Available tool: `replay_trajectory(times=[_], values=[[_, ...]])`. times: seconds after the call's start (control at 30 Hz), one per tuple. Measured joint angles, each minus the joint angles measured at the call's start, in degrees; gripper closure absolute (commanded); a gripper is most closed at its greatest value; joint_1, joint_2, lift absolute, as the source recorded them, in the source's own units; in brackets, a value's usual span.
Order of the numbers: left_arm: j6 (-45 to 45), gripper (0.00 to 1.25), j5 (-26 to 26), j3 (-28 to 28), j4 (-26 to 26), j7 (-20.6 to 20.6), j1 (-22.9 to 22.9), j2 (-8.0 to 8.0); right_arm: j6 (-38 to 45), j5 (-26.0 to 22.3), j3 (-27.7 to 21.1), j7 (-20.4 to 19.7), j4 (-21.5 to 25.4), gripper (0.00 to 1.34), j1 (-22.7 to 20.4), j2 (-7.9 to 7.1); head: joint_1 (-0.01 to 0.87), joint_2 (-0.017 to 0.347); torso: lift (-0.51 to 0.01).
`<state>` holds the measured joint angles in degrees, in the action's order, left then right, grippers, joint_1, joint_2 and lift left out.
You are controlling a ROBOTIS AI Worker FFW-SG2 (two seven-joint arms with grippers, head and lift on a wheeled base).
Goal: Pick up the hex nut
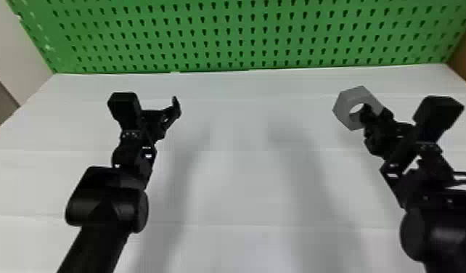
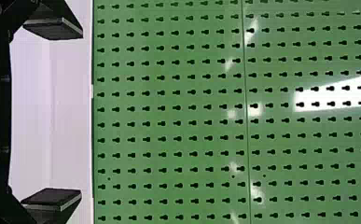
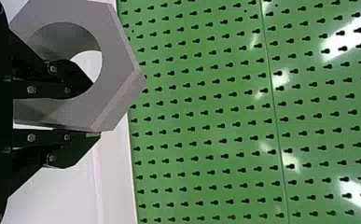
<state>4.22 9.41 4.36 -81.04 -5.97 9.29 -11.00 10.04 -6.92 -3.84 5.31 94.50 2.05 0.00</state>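
Before the green board (image 1: 239, 36), over the white table (image 1: 239, 181), saw the nut (image 3: 117, 60) gripped by the right claw (image 3: 95, 109), one finger through its hole, one outside. Judged it stiff, probably light, maybe slick; favoured pinching across one thick wall. Found the left claw (image 2: 81, 113) spread, empty.

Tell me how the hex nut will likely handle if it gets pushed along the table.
The hex nut looks rigid, so it probably won't bend. Its flat sides would likely make it slide or tip rather than roll. The smooth-looking table may offer little grip.
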Motion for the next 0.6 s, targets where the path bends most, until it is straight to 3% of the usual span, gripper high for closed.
replay_trajectory(times=[0.3, 0.6], values=[[-0.1, 0.09, 0.4, 0.4, 0.0, 0.0, -0.1, 0.01, -8.7, 0.9, 0.5, -1.3, -1.8, 1.07, -1.8, 0.0, 0.785, 0.149, -0.085], [-1.5, 0.09, 0.8, 1.0, -0.3, 0.0, -0.1, 0.03, -11.8, 1.8, 1.2, -2.5, -2.2, 1.07, -2.9, 0.0, 0.785, 0.149, -0.085]])
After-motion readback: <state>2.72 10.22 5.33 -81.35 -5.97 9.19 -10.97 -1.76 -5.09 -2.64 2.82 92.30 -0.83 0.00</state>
